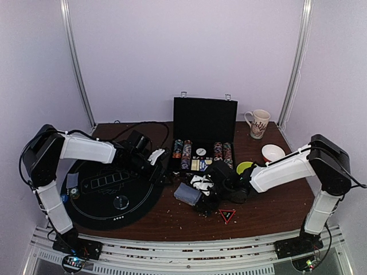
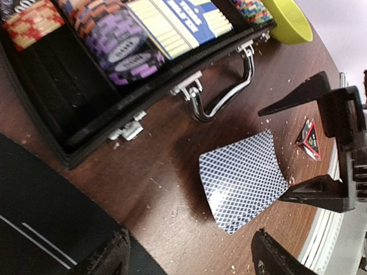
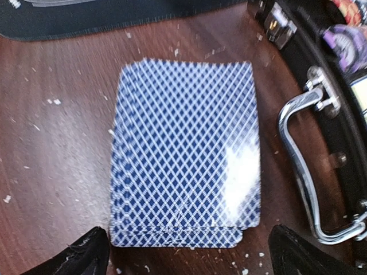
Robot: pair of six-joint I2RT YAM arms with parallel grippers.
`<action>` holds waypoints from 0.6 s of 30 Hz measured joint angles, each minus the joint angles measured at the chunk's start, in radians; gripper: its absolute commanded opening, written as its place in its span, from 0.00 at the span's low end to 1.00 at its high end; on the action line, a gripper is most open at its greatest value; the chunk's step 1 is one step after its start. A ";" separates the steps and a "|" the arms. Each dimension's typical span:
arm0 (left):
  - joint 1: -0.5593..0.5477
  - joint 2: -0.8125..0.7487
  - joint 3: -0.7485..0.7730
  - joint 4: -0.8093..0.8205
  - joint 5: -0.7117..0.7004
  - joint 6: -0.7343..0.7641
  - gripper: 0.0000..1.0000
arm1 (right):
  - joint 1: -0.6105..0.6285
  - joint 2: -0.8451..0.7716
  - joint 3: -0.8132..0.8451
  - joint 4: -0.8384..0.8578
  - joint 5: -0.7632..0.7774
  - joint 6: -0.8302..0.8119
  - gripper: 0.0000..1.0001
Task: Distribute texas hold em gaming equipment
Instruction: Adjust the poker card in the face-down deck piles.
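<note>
The blue diamond-backed deck of cards (image 1: 187,193) lies on the brown table in front of the open black chip case (image 1: 205,120). It fills the right wrist view (image 3: 186,149) and shows in the left wrist view (image 2: 243,177). My right gripper (image 3: 192,258) is open, its fingers either side of the deck's near edge, apart from it; in the top view it (image 1: 199,197) is beside the deck. My left gripper (image 1: 163,175) is open and empty (image 2: 189,260) left of the deck. Chip stacks (image 2: 123,48) sit in the case. A clear disc (image 1: 121,201) and a blue chip (image 1: 73,192) lie on the black felt mat (image 1: 97,206).
The case handle (image 3: 298,166) lies right of the deck. A red-edged triangle (image 1: 227,215) lies near the front edge. A yellow-green bowl (image 1: 245,167), a white bowl (image 1: 273,152) and a patterned mug (image 1: 258,123) stand at the back right. Crumbs speckle the table.
</note>
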 measured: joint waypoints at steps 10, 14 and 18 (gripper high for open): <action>-0.022 0.081 0.000 0.049 0.042 -0.055 0.51 | 0.000 0.042 0.013 0.029 -0.011 -0.005 0.89; -0.022 0.128 0.008 0.058 0.056 -0.075 0.54 | 0.001 0.065 0.032 0.048 -0.010 -0.006 0.88; -0.024 0.153 0.036 0.083 0.076 -0.093 0.70 | 0.001 0.081 0.045 0.065 -0.010 -0.011 0.87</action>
